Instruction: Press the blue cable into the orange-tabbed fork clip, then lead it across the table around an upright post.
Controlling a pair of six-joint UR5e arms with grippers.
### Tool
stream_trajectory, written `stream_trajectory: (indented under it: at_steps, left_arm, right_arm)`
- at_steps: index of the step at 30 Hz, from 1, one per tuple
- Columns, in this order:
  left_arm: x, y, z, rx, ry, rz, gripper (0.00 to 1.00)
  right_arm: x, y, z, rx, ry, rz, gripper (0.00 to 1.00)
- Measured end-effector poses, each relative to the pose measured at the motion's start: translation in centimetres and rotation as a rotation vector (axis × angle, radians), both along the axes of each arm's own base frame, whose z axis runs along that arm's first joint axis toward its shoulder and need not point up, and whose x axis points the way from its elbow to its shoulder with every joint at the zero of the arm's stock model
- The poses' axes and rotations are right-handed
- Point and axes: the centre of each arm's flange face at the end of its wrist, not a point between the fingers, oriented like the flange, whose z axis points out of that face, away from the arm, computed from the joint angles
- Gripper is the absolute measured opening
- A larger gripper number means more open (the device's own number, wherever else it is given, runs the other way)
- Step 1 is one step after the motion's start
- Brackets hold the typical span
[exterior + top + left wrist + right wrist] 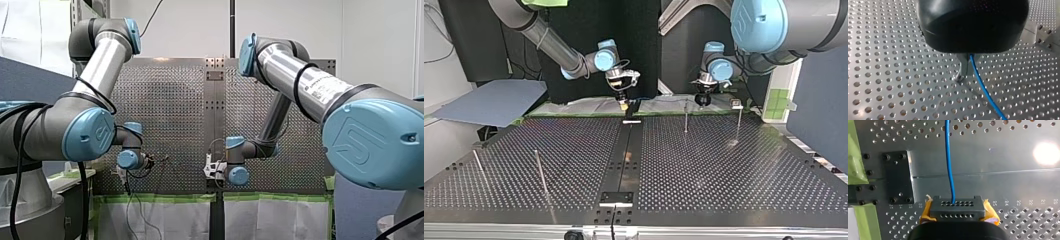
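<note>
L gripper (963, 75): metal fingers pinched together on the blue cable (978, 82), tips low over the perforated desk (885, 75). The cable exits between the fingers and trails off ahead and to one side, just above the desk.

R gripper (958, 207): looks closed on the same cable, yellow pads showing either side of a black perforated block. The cable leaves it dead ahead in a near-straight line, so its long axis is in line w/ the gripper's reach.

Both grippers hang at the desk's edge nearest the arms, well apart, w/ the cable presumably spanning between them; the span is too thin to trace in the top view.

Fork clip: can't pick out an orange-tabbed clip for sure in any view.

Posts: an upright post (685, 116) stands just beside the L gripper, and a second post (739, 122) is near it on the other side. The R gripper is farther from both.

Judgement: seating in the clip not confirmed. The L arm is nearer for the post wrap.
</note>
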Motion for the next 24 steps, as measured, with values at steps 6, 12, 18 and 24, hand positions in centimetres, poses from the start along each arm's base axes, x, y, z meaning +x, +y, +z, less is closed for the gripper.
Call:
stream_trajectory:
  at_steps: [6, 12, 18, 24]
  left_arm:
    - [0.1, -0.2, -0.8, -0.024, 0.018, -0.011, 0.0]
    - [0.8, 0.2, -2.6, -0.002, 0.03, -0.025, 0.0]
    - [1.2, 0.5, -2.7, -0.013, 0.016, -0.026, 0.0]
    - [2.0, 0.9, -1.4, -0.05, -0.027, -0.031, 0.0]
  right_arm:
    - [0.2, -0.2, 0.1, 0.004, 0.008, 0.0, 0.0]
    - [0.0, -0.3, 0.0, 0.01, 0.014, -0.002, 0.0]
    - [0.2, -0.9, 0.4, 0.005, 0.009, -0.005, 0.0]
    - [0.2, -1.7, 0.9, 0.0, 0.002, -0.012, 0.0]
